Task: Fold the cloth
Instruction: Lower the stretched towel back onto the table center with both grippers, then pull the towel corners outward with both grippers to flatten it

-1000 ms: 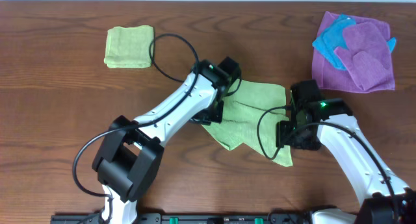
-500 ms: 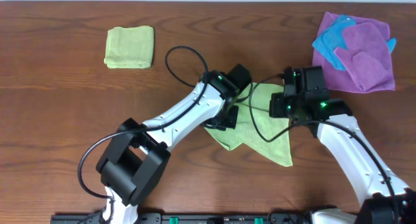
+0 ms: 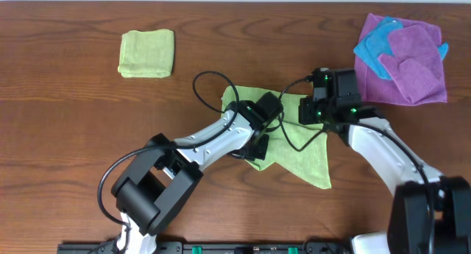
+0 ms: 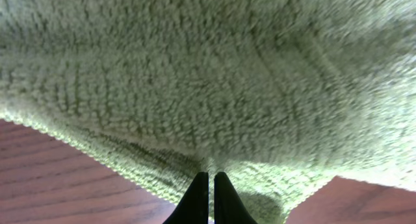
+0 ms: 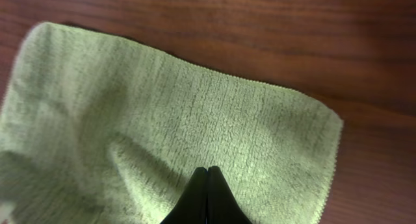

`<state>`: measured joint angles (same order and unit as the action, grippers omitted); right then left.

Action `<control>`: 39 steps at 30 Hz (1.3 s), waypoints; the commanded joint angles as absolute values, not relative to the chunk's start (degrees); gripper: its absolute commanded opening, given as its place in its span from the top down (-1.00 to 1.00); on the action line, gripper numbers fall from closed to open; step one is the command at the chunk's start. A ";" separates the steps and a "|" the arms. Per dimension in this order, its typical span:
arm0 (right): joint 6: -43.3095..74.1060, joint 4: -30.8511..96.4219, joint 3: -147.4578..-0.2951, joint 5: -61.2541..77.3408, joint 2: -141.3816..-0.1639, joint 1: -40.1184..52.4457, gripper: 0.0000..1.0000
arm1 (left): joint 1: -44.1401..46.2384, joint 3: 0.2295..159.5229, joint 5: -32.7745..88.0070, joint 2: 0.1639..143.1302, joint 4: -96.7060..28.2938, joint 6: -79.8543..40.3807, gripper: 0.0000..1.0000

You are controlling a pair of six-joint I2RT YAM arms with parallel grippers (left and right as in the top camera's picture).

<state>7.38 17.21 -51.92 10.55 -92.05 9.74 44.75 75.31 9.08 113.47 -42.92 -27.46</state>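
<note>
A light green cloth [image 3: 302,154] lies rumpled in the middle of the wooden table, with one corner pointing toward the front right. My left gripper [image 3: 255,145] is at the cloth's left part. In the left wrist view its jaws [image 4: 210,176] are shut on a pinch of the cloth [image 4: 208,74] near the hem. My right gripper [image 3: 303,113] is over the cloth's upper right part. The right wrist view shows its jaws [image 5: 208,170] shut above the cloth [image 5: 195,113], where a raised ridge runs toward the tips.
A folded green cloth [image 3: 146,53] sits at the back left. A pile of purple and blue cloths [image 3: 403,57] lies at the back right. Black cables loop from both wrists over the middle cloth. Bare wood [image 3: 66,129] surrounds it.
My right gripper shut and moved toward the back and left. My left gripper moved right and forward with its pinch, and the cloth's back edge spread left.
</note>
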 commanded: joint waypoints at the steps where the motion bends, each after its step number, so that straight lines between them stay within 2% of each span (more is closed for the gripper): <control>1: 6.55 16.67 -52.03 11.00 -93.76 10.15 0.97 | 45.28 75.13 10.15 113.12 -42.85 -28.53 0.88; 18: 4.38 13.89 -52.03 4.84 -102.10 9.98 0.97 | 49.54 71.35 10.57 113.12 -45.87 -28.51 0.88; 26: 4.36 9.32 -52.03 -2.70 -103.07 9.26 0.97 | 49.54 71.33 10.20 113.12 -54.17 -25.21 0.88; 39: 4.64 7.44 -52.05 0.05 -105.97 8.56 0.97 | 49.54 71.00 11.07 113.12 -57.82 -22.92 0.88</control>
<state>5.34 7.14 -52.07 -1.41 -104.62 8.84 49.34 71.64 10.37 113.40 -57.67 -23.90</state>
